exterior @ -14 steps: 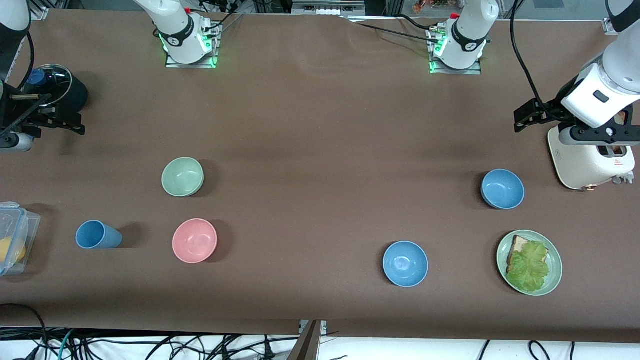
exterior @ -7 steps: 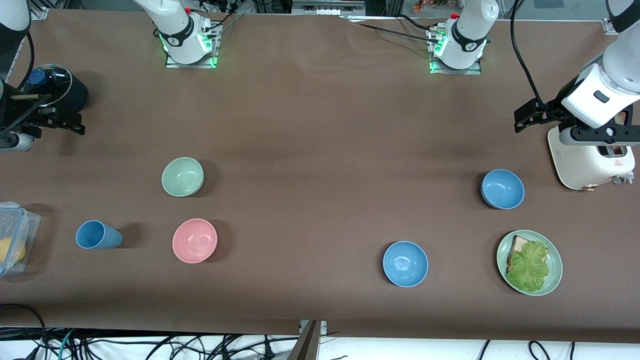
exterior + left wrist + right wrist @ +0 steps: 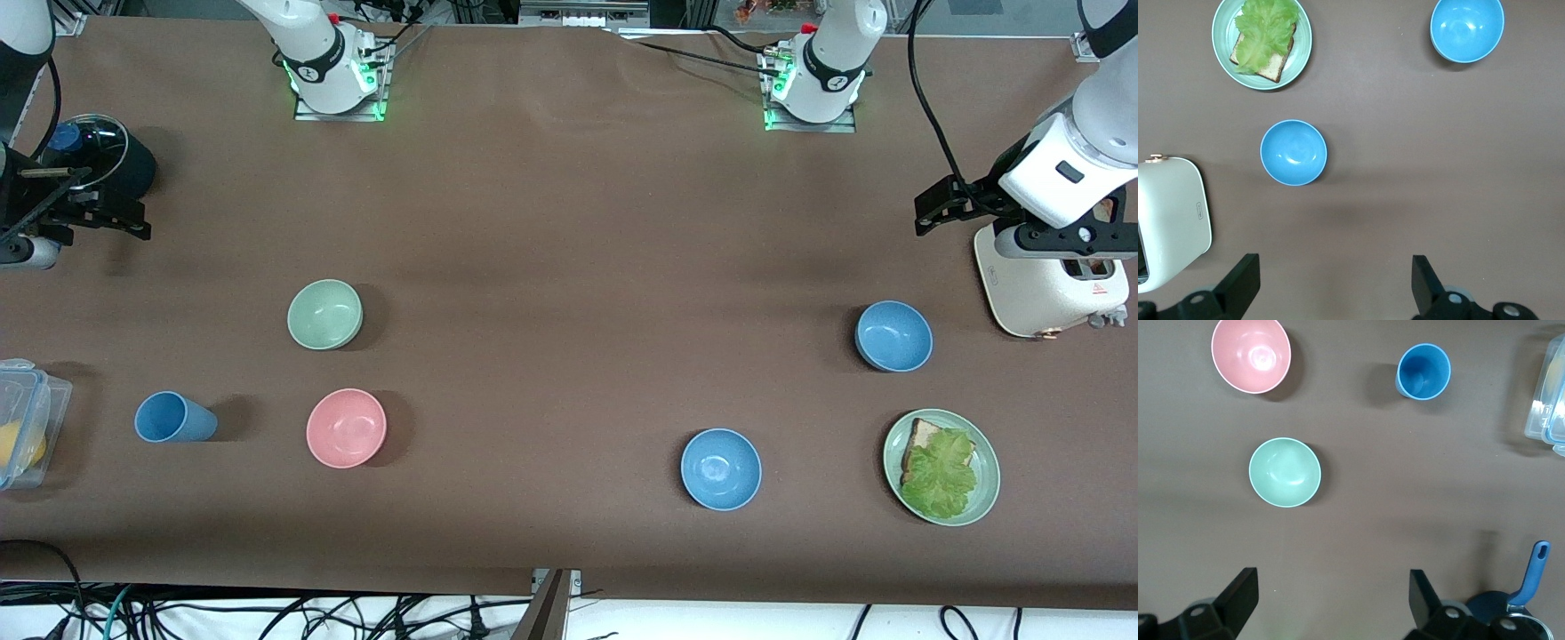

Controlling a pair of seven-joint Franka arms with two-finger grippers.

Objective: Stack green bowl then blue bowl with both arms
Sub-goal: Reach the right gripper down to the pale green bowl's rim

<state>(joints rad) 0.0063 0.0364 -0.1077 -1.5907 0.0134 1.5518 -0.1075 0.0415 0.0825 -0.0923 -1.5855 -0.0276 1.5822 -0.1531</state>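
The green bowl point(image 3: 325, 314) sits upright toward the right arm's end of the table; it also shows in the right wrist view point(image 3: 1285, 472). Two look-alike blue bowls stand toward the left arm's end: one point(image 3: 893, 335) beside the toaster, also in the left wrist view point(image 3: 1293, 152), and one point(image 3: 721, 468) nearer the front camera, also in that view point(image 3: 1467, 29). My left gripper point(image 3: 1062, 238) hangs open and empty high over the toaster; its jaws point(image 3: 1333, 273) are wide apart. My right gripper point(image 3: 22, 249) hangs open and empty high over the table's end by the black pot point(image 3: 1331, 587).
A pink bowl point(image 3: 346, 428) and a blue cup point(image 3: 173, 418) stand nearer the front camera than the green bowl. A green plate point(image 3: 982, 498) holds bread and lettuce. A white toaster point(image 3: 1049, 293), a clear container point(image 3: 22, 422) and a lidded black pot point(image 3: 98, 160) sit at the table's ends.
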